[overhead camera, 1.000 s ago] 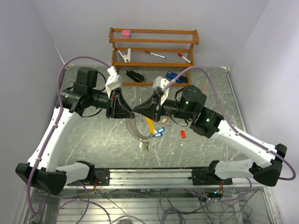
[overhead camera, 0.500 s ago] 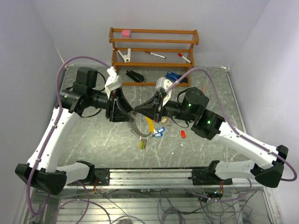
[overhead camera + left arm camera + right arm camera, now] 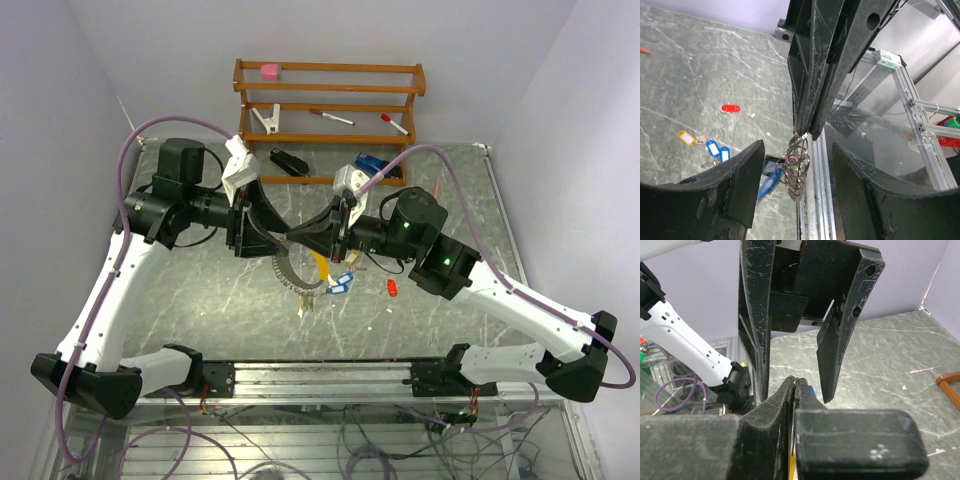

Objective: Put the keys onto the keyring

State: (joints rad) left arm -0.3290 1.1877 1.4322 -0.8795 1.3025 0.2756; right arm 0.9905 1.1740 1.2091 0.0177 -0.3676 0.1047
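The keyring (image 3: 798, 167) hangs in the lower middle of the left wrist view. It is a bunch of thin wire loops with a few coloured tags on it, and as far as I can tell it is off the table (image 3: 700, 70). From above it sits at the centre of the frame, just below where the two arms meet. The right gripper (image 3: 805, 131) pinches it at its top, fingers pressed together on the wire. The left gripper (image 3: 274, 238) holds nothing: its jaws stand spread, one to each side of the ring and apart from it. Loose keys lie on the table at the left of that wrist view: a red-tagged key (image 3: 730, 108), a yellow-tagged key (image 3: 686, 136) and two blue-tagged keys (image 3: 716, 150).

The step looks like opening the left gripper briefly to re-grip the keyring. To do it well, close the spread fingers gently so they do not snag the loops. Keep the right pinch steady so the ring does not swing.

Both forearms reach roughly level toward each other over mid-table, nearly tip to tip.
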